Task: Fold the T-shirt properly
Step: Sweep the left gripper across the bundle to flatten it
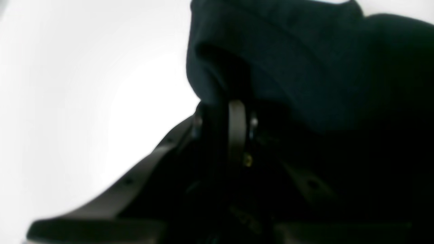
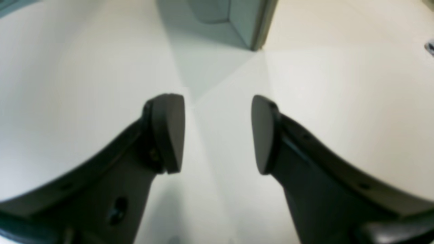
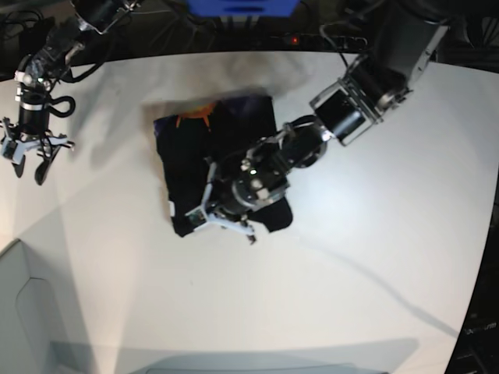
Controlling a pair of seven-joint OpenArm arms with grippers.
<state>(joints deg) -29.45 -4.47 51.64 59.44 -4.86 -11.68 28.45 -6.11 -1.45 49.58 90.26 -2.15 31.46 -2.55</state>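
Left gripper (image 3: 204,213) pinches shut on the black cloth T-shirt (image 3: 226,136), near its lower edge; right gripper (image 2: 218,134) gapes empty, well apart.

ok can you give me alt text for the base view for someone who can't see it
Seen from above, the left gripper is shut on a fold of the black cloth T-shirt, which lies partly folded on the white table. The right gripper hangs open and empty over bare table at the far left edge, well clear of the shirt.
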